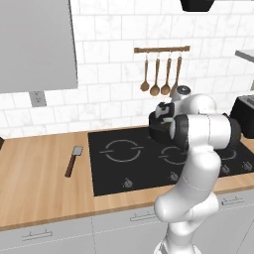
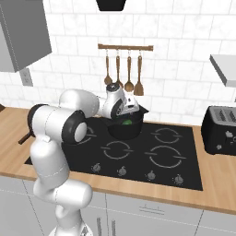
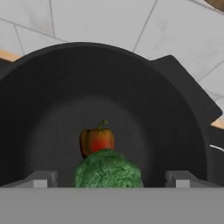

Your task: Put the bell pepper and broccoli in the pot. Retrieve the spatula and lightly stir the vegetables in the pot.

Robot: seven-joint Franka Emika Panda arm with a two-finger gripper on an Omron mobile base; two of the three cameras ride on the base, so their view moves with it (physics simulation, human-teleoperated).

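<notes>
Along the front of the wooden table [image 1: 44,188] runs bare wood, with a black cooktop [image 1: 144,166] set into it toward the right. Left of the cooktop, on the wood about midway back, lies the spatula [image 1: 73,160], its grey blade pointing toward the back wall and its dark handle toward the front edge. Farther back, on a rear burner, sits the pot [image 2: 123,128]. The pincer [image 3: 112,178] hangs just above its rim, its two fingertips [image 3: 41,179] spread wide apart with nothing between them. Inside the pot the broccoli [image 3: 107,170] lies just below the pincer, and the bell pepper [image 3: 97,139] sits right behind it, touching it. Beyond, wooden spoons [image 2: 122,71] hang from a rail on the tiled back wall, and a toaster [image 2: 220,129] stands at the table's right end.
</notes>
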